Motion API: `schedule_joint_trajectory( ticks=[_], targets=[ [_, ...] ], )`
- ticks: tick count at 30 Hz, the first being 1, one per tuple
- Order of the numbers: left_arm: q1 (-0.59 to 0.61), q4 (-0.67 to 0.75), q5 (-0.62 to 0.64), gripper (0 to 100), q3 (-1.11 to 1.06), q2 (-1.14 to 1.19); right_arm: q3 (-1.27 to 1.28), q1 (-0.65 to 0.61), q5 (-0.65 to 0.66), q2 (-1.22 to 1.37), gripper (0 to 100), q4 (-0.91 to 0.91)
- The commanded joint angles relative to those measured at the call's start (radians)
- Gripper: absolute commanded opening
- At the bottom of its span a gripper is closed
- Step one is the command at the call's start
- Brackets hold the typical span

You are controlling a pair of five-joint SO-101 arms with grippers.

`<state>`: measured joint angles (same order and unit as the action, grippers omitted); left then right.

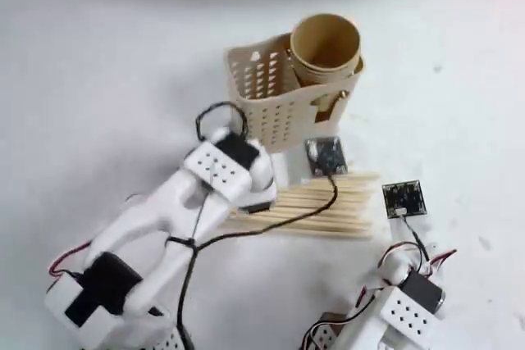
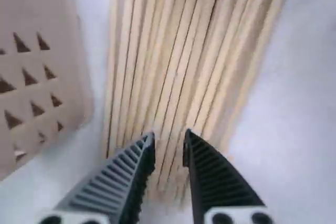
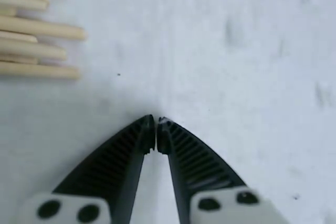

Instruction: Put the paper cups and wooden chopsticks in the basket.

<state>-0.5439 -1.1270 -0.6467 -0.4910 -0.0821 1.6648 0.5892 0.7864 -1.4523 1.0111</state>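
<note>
Closest to the lens from above is the left arm [image 1: 164,219], stretched out over the wooden chopsticks [image 1: 328,206], which lie in a flat row on the worktop [image 1: 107,79] just in front of the basket [image 1: 262,100]. The paper cups [image 1: 326,47] are nested and already sitting inside it. The right arm [image 1: 406,301] sits back, beside the sticks' far ends.

Down the left wrist now: the left hand [image 2: 168,142] has its fingers parted a crack over one end of the chopsticks [image 2: 189,51], gripping nothing that I can see, with the basket [image 2: 37,77] wall alongside. The sticks look light, stiff, smooth and likely to roll. I'd pinch a few near mid-length, since an end grip would let them droop.

Right wrist: the right hand [image 3: 156,124] is clenched empty above bare worktop, with the chopsticks' [image 3: 37,35] tips nearby.
</note>
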Motion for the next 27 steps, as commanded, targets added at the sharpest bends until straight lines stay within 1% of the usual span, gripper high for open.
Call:
schedule_joint_trajectory(
  ticks=[1, 3, 7, 10, 11, 14, 20, 22, 27],
  targets=[
    [-0.019, 0.183, -0.014, 11, -0.071, 0.019, -0.003, 0.021, 0.012, -0.007, 2.4, -0.016],
    [-0.022, 0.198, -0.015, 11, -0.049, 0.111, -0.003, 0.019, 0.012, -0.007, 2.4, -0.016],
    [-0.01, 0.167, -0.057, 11, 0.074, 0.288, -0.003, 0.019, 0.012, -0.007, 2.4, -0.016],
    [-0.005, 0.133, -0.063, 10, 0.132, 0.352, -0.003, 0.019, 0.012, -0.007, 2.4, -0.016],
    [-0.005, 0.132, -0.063, 9, 0.137, 0.357, -0.003, 0.019, 0.012, -0.007, 2.4, -0.016],
    [-0.008, 0.129, -0.063, 2, 0.133, 0.357, -0.003, 0.019, 0.012, -0.007, 2.4, -0.016],
    [-0.005, 0.106, -0.06, 2, 0.13, 0.326, -0.003, 0.019, 0.012, -0.007, 2.4, -0.016],
    [-0.005, 0.081, -0.058, 2, 0.124, 0.285, -0.003, 0.019, 0.012, -0.007, 2.4, -0.016],
    [-0.005, 0.087, -0.057, 2, 0.026, 0.139, -0.003, 0.019, 0.012, -0.007, 2.4, -0.016]
  ],
)
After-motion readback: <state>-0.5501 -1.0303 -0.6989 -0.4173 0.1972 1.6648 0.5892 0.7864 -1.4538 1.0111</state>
